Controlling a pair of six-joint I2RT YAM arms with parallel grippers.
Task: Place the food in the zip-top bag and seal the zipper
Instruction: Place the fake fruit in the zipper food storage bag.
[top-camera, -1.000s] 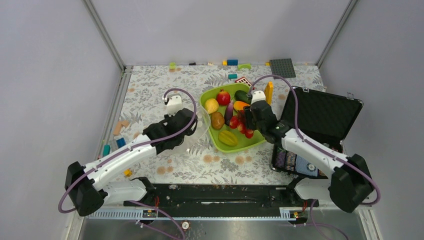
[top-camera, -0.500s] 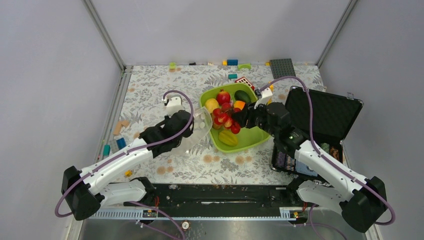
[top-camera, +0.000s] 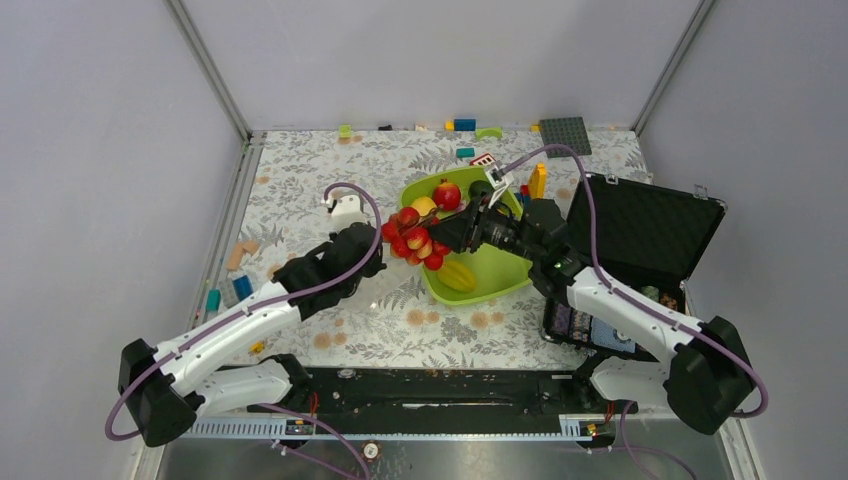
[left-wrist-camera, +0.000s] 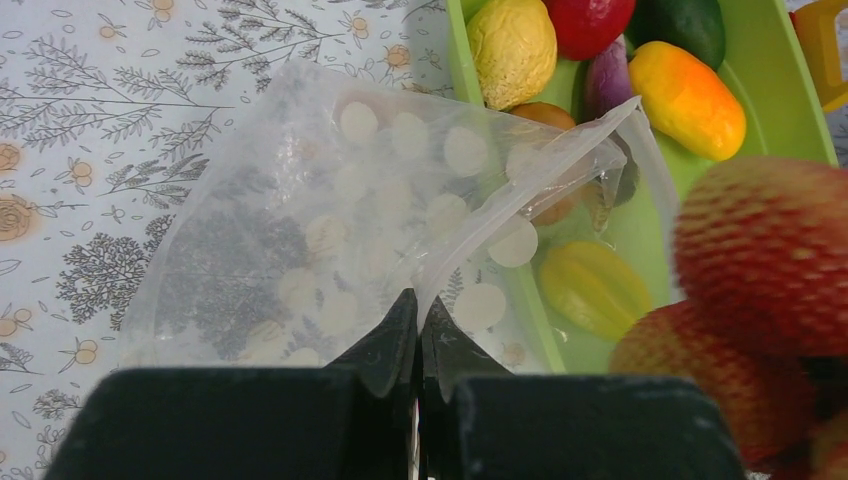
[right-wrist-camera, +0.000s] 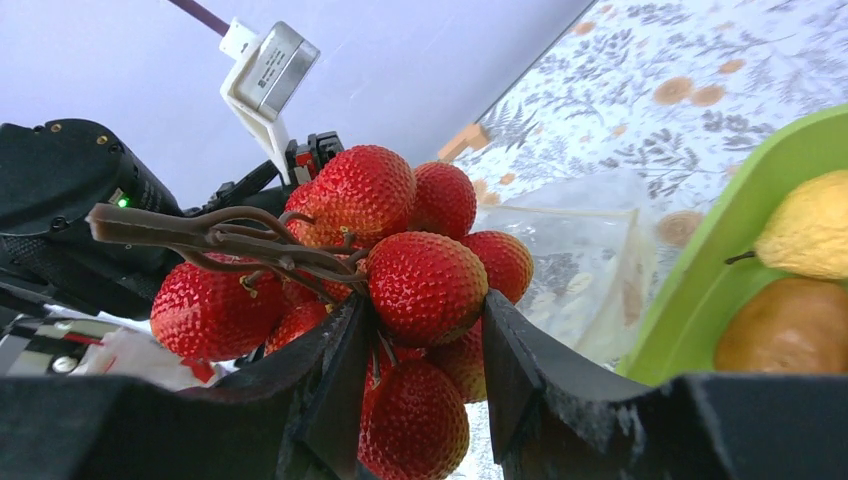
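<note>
Change: red grape bunch (top-camera: 412, 238), 1 s ago low among the fruit in the tray (top-camera: 503, 272), now lifted & carried left to the tray's left rim; R arm swung left with it. L arm barely shifted.
R pincer (right-wrist-camera: 425, 330): clamped on the grape bunch, one finger each side of the lower berries; brown stem sticks out to the left in the wrist view.
L pincer (left-wrist-camera: 418, 332): fingers together, pinching an edge of the zip-top bag (left-wrist-camera: 330, 230).
Bag: clear w/ white dots, raised off the desk (top-camera: 300, 190) at the pinched end; the far side lies against the tray's left wall.
Zipper (left-wrist-camera: 535, 190): not sealed; mouth edge runs from the L pincer up toward the tray, layers parted at the far end.
Bunch vs bag: just beside the mouth, airborne, not inside.
Still in tray: starfruit (left-wrist-camera: 592, 287), lemon (left-wrist-camera: 513, 45), pomegranate (top-camera: 447, 194), other pcs.
Right of tray: black case (top-camera: 640, 230), lid open.
</note>
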